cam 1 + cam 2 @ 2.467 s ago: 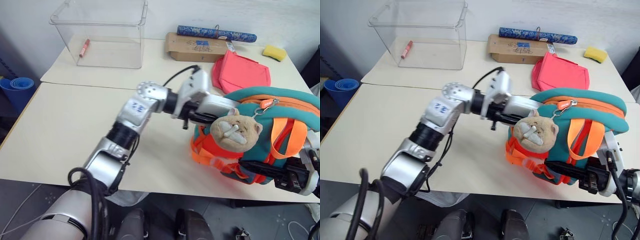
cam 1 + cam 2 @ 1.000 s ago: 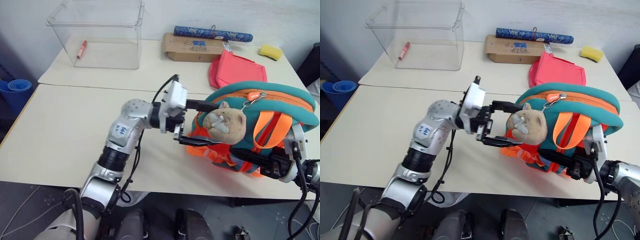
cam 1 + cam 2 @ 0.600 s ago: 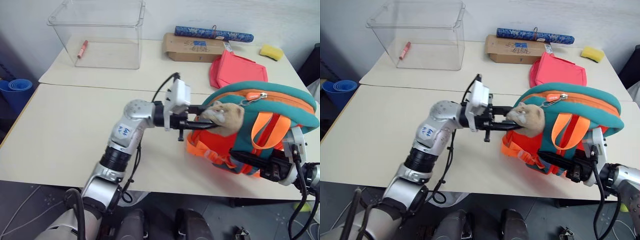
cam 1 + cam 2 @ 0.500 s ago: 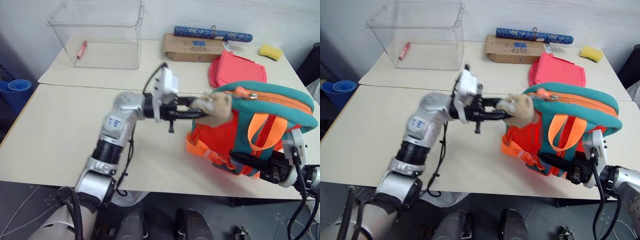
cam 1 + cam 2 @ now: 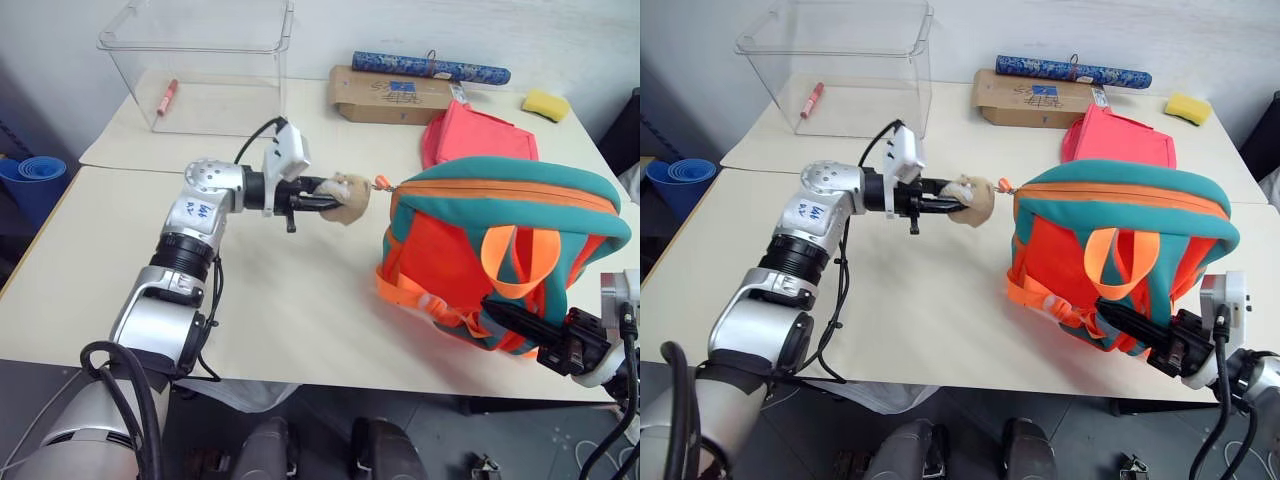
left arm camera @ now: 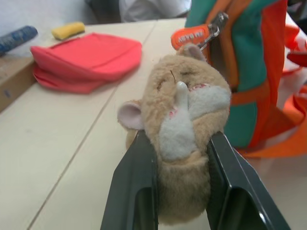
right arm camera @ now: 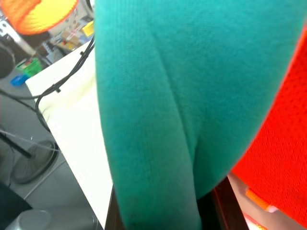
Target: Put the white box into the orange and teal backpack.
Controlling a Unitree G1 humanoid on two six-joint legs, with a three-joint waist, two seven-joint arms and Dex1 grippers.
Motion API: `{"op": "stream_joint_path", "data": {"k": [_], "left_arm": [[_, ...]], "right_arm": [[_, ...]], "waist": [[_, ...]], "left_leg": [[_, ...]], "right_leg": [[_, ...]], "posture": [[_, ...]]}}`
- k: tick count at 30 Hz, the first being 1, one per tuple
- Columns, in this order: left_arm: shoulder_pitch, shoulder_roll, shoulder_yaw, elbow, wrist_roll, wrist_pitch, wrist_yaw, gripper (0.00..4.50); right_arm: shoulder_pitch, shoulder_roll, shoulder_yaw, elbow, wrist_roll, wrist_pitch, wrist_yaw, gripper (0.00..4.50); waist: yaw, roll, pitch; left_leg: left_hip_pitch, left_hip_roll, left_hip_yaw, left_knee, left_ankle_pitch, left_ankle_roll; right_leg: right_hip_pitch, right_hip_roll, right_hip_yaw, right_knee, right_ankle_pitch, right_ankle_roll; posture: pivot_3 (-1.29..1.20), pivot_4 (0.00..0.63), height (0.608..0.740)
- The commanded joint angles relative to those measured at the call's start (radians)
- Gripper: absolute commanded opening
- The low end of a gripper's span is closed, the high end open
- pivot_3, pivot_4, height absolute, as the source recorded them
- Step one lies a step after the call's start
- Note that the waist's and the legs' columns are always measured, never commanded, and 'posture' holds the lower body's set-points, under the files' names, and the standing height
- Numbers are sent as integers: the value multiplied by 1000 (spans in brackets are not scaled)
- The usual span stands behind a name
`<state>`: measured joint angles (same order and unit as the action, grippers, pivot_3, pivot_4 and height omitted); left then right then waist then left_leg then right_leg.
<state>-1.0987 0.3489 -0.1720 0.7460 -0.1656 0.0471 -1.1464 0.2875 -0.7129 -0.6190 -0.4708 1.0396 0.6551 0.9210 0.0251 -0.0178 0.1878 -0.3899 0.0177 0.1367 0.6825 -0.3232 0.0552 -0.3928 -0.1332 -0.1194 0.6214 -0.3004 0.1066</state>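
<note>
The left hand (image 5: 318,197) is clamped on the tan plush (image 6: 180,124), its two black fingers (image 6: 132,191) squeezing the toy's sides. The plush hangs from the backpack's zipper pull and is held out to the side of the backpack (image 5: 470,250), clear of it, so the pull looks drawn tight.

The right hand (image 5: 545,335) is closed on the backpack's lower corner at the near edge of the surface (image 5: 300,310), bracing the bag upright.

The zipper along the teal top appears mostly or fully closed, so the task looks to be at the closing stage.

Behind the backpack lie a pink pouch (image 5: 478,135), a cardboard box (image 5: 395,97) and a clear bin (image 5: 200,60). The white box is most likely already in the backpack.
</note>
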Motion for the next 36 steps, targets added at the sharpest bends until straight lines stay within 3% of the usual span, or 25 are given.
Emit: {"op": "stream_joint_path", "data": {"k": [1,7,12,14,19,23,27,29,32,36], "left_arm": [[85,-40,-39,-51,29,6,-8,802],[290,-87,-84,-256,-14,45,-76,802],[328,-79,-21,-323,-32,56,-8,802],[327,-62,26,-351,-64,94,14,1472],[422,94,75,-499,-127,148,-87,3056],[530,245,103,-607,-171,192,-188,4326],[702,365,281,-647,-196,135,-124,4500],[807,382,334,-697,-229,154,-108,4500],[961,418,355,-731,-159,34,-94,4500],[1067,434,389,-753,-123,-46,-44,4500]], "right_arm": [[12,32,-57,3,38,-22,-27,0],[0,93,-46,39,20,-60,-61,0],[-38,125,21,70,-118,-162,-86,0],[-76,134,50,95,-214,-240,-105,0],[-33,52,74,85,-394,-425,31,1587],[55,11,32,59,-421,-488,117,2903],[222,-22,-129,144,-449,-601,276,4317],[218,-37,-144,269,-495,-700,315,4459],[138,-67,-114,459,-578,-867,341,4459],[15,-101,-53,609,-642,-1024,359,4459]], "waist": [[0,0,0],[-2,0,0],[-2,0,0],[-3,0,0],[-10,3,-2],[-11,3,-1],[-5,4,-1],[-5,3,-1],[-13,3,-1],[-28,5,0]], "left_leg": [[0,0,0,0,0,0],[-1,0,0,0,0,0],[0,0,0,0,0,0],[0,0,0,0,0,0],[0,2,1,-2,0,-2],[0,1,1,-1,0,-1],[1,1,1,-1,-1,-1],[2,1,1,-2,-1,-1],[4,1,1,-2,-5,-1],[4,0,2,-3,-7,-7]], "right_leg": [[0,0,1,0,0,0],[-1,-2,5,0,0,0],[-1,-4,6,-1,0,0],[-1,-4,6,-1,0,0],[-1,-1,6,2,0,0],[-1,2,5,2,0,0],[0,-2,7,-2,0,0],[1,-3,7,-3,0,0],[2,-6,8,-5,0,1],[0,-8,9,-3,0,0]], "posture": [[0,150,740],[0,150,740],[0,150,740],[0,150,740],[0,150,740],[0,150,740],[0,150,740],[0,150,740],[0,150,740],[0,150,740]]}}
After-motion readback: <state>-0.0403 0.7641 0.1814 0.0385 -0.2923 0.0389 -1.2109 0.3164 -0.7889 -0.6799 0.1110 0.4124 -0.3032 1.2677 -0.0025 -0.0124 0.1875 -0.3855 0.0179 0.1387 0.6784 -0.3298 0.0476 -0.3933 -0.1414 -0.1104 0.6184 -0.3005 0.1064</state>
